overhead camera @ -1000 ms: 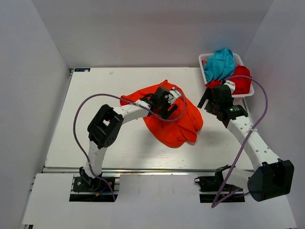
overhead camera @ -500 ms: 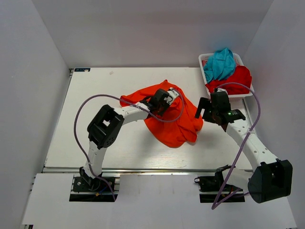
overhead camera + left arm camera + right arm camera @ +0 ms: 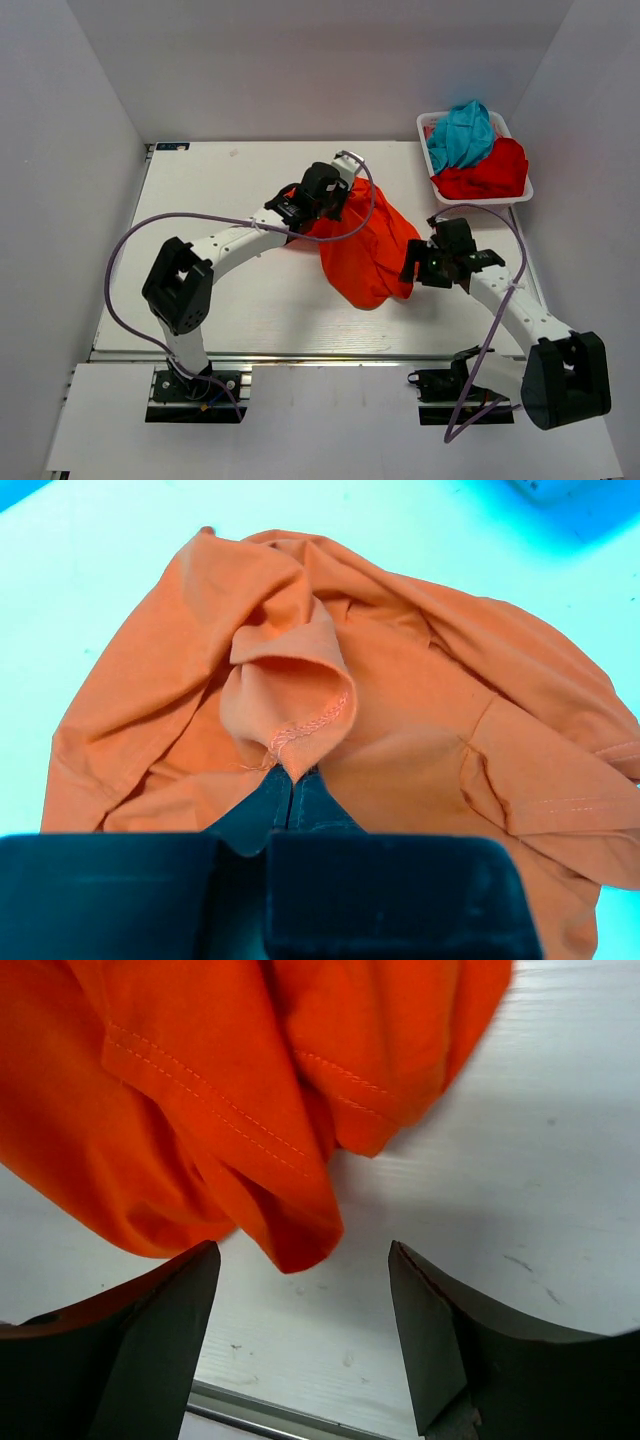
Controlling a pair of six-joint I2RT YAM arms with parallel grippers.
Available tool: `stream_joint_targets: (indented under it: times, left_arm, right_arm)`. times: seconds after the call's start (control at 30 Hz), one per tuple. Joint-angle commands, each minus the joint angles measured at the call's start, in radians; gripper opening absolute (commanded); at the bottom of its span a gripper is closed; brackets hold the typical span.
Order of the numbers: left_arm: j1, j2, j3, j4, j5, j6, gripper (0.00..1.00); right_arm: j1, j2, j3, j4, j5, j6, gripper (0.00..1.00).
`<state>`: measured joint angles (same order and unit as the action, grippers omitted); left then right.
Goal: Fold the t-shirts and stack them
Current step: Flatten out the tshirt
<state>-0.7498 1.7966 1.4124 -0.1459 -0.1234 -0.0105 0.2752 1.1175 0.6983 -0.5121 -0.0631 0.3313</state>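
orange-red t-shirt [image 3: 365,250] now bunched narrower, pinched by left hand [image 3: 290,790].

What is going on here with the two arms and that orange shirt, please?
The left gripper is shut on a hemmed fold of the orange shirt, which hangs bunched from it with its lower part on the table, not yet folded. The right gripper is open, its fingers low over the table at the shirt's near right edge, holding nothing. The teal shirt and the red shirt sit heaped in the basket at the far right corner.
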Motion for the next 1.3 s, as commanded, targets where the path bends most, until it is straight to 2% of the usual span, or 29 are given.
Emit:
stream_joint_targets:
  times: [0.0,0.13,0.23,0.27,0.3,0.4,0.7,0.83,0.87,1.03,1.13,1.27]
  left_arm:
    - [0.003,-0.054,0.002,-0.054,-0.047,-0.037,0.0]
    - [0.003,-0.075,-0.018,-0.063,-0.047,-0.046,0.0]
    - [0.003,-0.098,-0.038,-0.075,-0.058,-0.046,0.0]
    - [0.003,-0.112,-0.049,-0.075,-0.07,-0.055,0.0]
    - [0.003,-0.124,-0.049,-0.075,-0.07,-0.055,0.0]
    - [0.003,-0.135,-0.059,-0.075,-0.093,-0.055,0.0]
    - [0.003,-0.207,-0.059,-0.064,-0.223,-0.055,0.0]
    - [0.003,-0.25,-0.012,-0.064,-0.343,-0.055,0.0]
    - [0.003,-0.262,-0.012,-0.048,-0.358,-0.04,0.0]
    - [0.003,-0.333,0.039,-0.027,-0.456,0.009,0.0]
    - [0.003,-0.394,0.028,0.006,-0.582,0.029,0.0]
    - [0.003,-0.471,0.002,0.115,-0.811,0.148,0.0]
  right_arm:
    - [0.001,0.037,-0.032,0.127,-0.113,-0.002,0.74]
    - [0.001,0.114,-0.054,0.216,-0.107,0.003,0.68]
    - [0.001,0.159,-0.057,0.276,-0.087,0.006,0.6]
    - [-0.001,0.166,-0.057,0.283,-0.084,0.008,0.54]
    - [-0.001,0.176,-0.053,0.287,-0.087,0.005,0.44]
    - [0.004,0.183,-0.036,0.291,-0.101,-0.001,0.0]
    - [0.002,0.038,0.17,0.204,-0.109,-0.083,0.0]
    - [-0.001,-0.002,0.285,0.265,-0.058,-0.11,0.0]
    - [-0.002,-0.008,0.302,0.28,0.024,-0.112,0.0]
    - [-0.004,-0.044,0.466,0.351,0.057,-0.193,0.0]
    - [-0.002,-0.065,0.562,0.36,0.187,-0.236,0.0]
    - [-0.001,-0.091,0.661,0.389,0.302,-0.326,0.0]
